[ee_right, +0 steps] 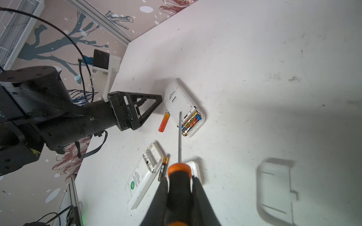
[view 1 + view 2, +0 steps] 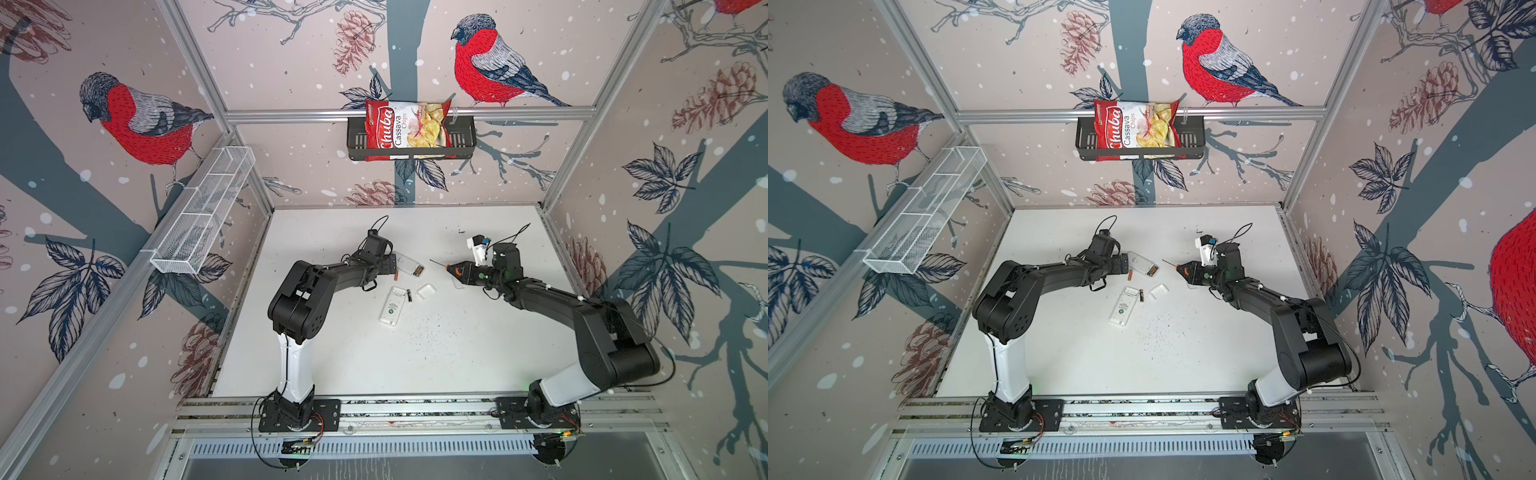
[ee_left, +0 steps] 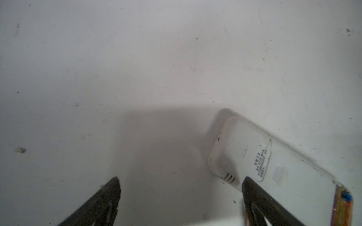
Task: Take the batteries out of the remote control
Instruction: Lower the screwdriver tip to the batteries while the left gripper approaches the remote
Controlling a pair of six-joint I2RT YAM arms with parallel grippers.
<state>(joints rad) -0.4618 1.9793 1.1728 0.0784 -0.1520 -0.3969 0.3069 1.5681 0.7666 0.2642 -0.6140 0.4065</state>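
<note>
A short white remote control [image 2: 406,263] [image 1: 179,97] lies back-up with its compartment uncovered; batteries [image 1: 191,122] sit inside it. One orange battery [image 1: 164,122] lies beside it on the table. A longer white remote [image 2: 392,306] [image 1: 141,176] has an empty compartment, with a black battery [image 2: 409,296] [image 1: 162,170] alongside. My left gripper [image 2: 392,264] [image 3: 180,180] is open just beside the short remote [image 3: 264,156], holding nothing. My right gripper [image 2: 455,270] [image 1: 179,180] is shut on the screwdriver [image 1: 179,185]; its shaft [image 1: 179,137] points at the filled compartment.
Two white battery covers [image 2: 427,291] [image 1: 274,187] lie on the white table [image 2: 457,353] near the right gripper. A black basket [image 2: 461,141] holding a chips bag hangs on the back wall. A white wire basket [image 2: 203,216] is fixed to the left wall.
</note>
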